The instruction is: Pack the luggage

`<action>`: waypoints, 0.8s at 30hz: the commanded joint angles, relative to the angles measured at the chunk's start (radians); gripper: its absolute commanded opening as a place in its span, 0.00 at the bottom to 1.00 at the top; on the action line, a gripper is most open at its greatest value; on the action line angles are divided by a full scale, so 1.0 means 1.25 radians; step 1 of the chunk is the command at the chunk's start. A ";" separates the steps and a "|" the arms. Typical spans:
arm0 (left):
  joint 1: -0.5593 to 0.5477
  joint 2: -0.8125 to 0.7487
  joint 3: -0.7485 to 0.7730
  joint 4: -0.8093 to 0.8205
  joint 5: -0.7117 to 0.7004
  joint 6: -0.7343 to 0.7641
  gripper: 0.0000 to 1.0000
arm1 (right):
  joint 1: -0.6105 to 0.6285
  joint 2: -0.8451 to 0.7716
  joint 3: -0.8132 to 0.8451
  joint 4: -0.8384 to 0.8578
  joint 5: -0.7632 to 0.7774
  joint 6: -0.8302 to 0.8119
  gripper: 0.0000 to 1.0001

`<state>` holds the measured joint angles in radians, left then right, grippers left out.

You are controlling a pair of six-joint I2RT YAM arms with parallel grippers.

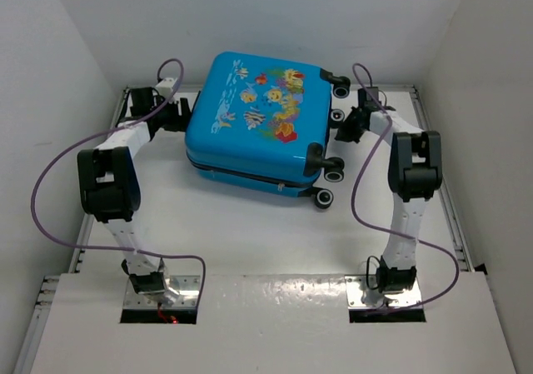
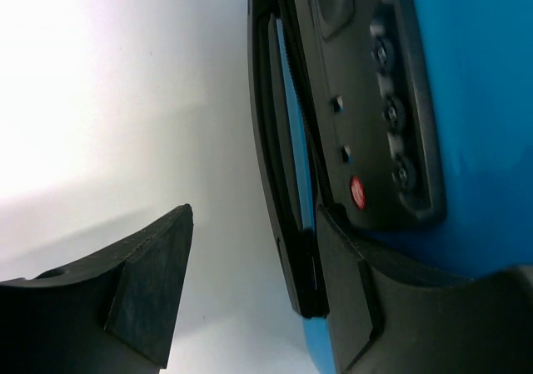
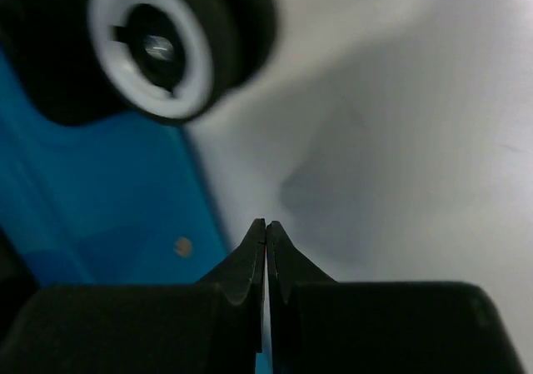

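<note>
The luggage [image 1: 250, 124] is a bright-blue hard-shell suitcase with fish prints. It lies flat and closed at the back middle of the table, wheels [image 1: 333, 175] pointing right. My left gripper [image 1: 176, 117] is at its left side. In the left wrist view this gripper [image 2: 258, 216] is open around the black carry handle. One of its fingers [image 2: 391, 307] lies against the lock panel [image 2: 375, 124] and the other finger [image 2: 150, 291] stands free. My right gripper [image 1: 345, 129] is by the wheels. It [image 3: 266, 224] is shut on nothing, beside the blue shell [image 3: 100, 207], below a wheel [image 3: 158, 45].
White walls [image 1: 58, 49] box in the table on the left, back and right. Purple cables [image 1: 37, 199] loop out from both arms. The white tabletop [image 1: 250, 232] stretches between the suitcase and the arm bases [image 1: 158, 286].
</note>
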<state>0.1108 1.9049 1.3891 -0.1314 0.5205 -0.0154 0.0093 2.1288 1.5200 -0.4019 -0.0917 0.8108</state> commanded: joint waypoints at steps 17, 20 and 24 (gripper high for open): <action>0.004 -0.250 -0.341 -0.059 0.129 -0.044 0.73 | 0.134 0.173 0.338 0.209 -0.186 0.067 0.07; 0.060 -0.293 -0.291 -0.042 0.039 -0.015 0.77 | 0.082 0.127 0.324 0.160 -0.183 0.011 0.27; 0.154 -0.214 -0.118 -0.183 0.058 0.061 0.76 | 0.010 0.037 0.292 0.104 -0.160 -0.097 0.44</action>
<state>0.2119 1.6024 1.0908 -0.2516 0.5739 -0.0017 0.0517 2.3669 1.8706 -0.2695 -0.2180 0.7952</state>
